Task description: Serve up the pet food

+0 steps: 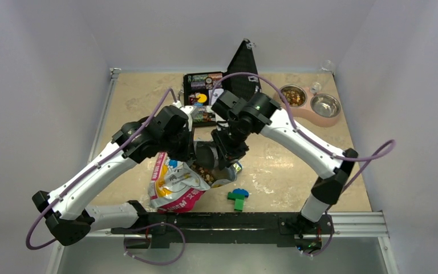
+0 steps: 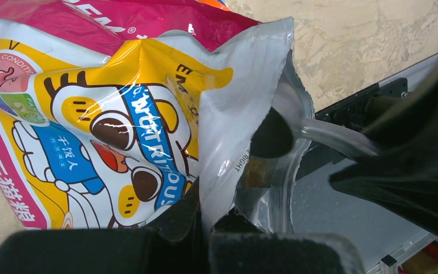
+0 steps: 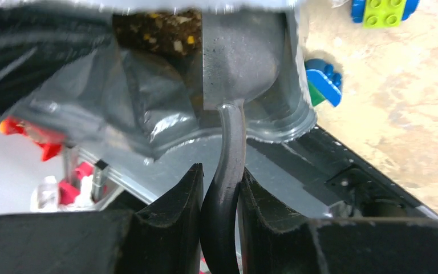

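Lying beside the bag (image 1: 174, 191), toy bricks (image 1: 238, 198)

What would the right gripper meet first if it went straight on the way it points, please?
Probably the silvery inner wall of the open pink-and-yellow foil bag, where its black-handled grey scoop sits; depth is unclear.

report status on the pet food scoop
Left gripper shut on bag mouth. Right gripper shut on scoop, scoop in bag. Pet food inside bag. Toy bricks nearby.
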Tool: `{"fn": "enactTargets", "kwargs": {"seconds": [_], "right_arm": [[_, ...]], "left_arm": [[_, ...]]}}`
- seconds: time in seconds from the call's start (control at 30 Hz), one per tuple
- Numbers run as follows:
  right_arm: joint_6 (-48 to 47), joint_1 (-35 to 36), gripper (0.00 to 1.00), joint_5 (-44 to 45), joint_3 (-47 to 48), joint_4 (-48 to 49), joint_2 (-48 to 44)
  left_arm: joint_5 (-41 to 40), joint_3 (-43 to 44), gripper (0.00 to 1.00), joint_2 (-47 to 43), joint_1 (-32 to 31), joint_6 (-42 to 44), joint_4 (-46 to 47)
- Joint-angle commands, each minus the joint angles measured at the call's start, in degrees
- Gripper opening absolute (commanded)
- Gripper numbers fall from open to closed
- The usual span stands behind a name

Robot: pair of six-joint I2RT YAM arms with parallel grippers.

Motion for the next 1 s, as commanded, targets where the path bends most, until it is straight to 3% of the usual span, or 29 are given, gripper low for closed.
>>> {"fn": "enactTargets", "kwargs": {"seconds": [0.0,0.1,0.2,0.37,0.47,0.53,0.67,0.8,0.87,0.97], "right_arm": [[-5.15,-1.17,0.0,18.98,3.84,-8.15,3.58],[-7.75,-1.14,0.0,20.13,-0.66,-4.9,4.07],[-9.06,0.0,0.0,12.99,-1.99,0.75,8.74],[-9.76,1.78,0.0,-1.31,7.62,7.96,20.77],[-9.21,1.23,0.0,-9.55,9.77,13.22,23.44],[-7.92,-0.2,0.0,-18.73,2.46,21.33,20.13],[2.8,-6.5,0.0,-40.24,-23.52,54.71,3.46],[15.99,-13.35,0.0,-53.92,-40.24,78.02,-6.61],[15.79,-15.26,0.0,-56.45,-43.61,79.01,-9.36],[8.67,-17.67,0.0,-56.12,-45.57,70.14,-10.92]], "left_arm": [[6.66,1.33,0.0,-3.14,-1.33,-2.33,5.55],[5.27,0.77,0.0,-3.65,-1.3,-2.51,6.97],[4.09,-2.19,0.0,-5.76,-1.27,-3.57,10.99],[3.54,-6.14,0.0,-9.48,-1.31,-3.06,16.86],[2.15,-6.67,0.0,-10.31,-1.28,-3.09,18.11],[1.46,-6.81,0.0,-10.88,-1.29,-3.16,18.95],[-2.04,-8.2,0.0,-14.16,-1.27,-3.3,20.72],[-7.23,-11.24,0.0,-18.78,-1.18,-3.81,23.53],[-9.24,-12.44,0.0,-20.6,-1.2,-4.18,24.06],[-12.25,-13.35,0.0,-22.61,-1.18,-4.47,24.28]]}}
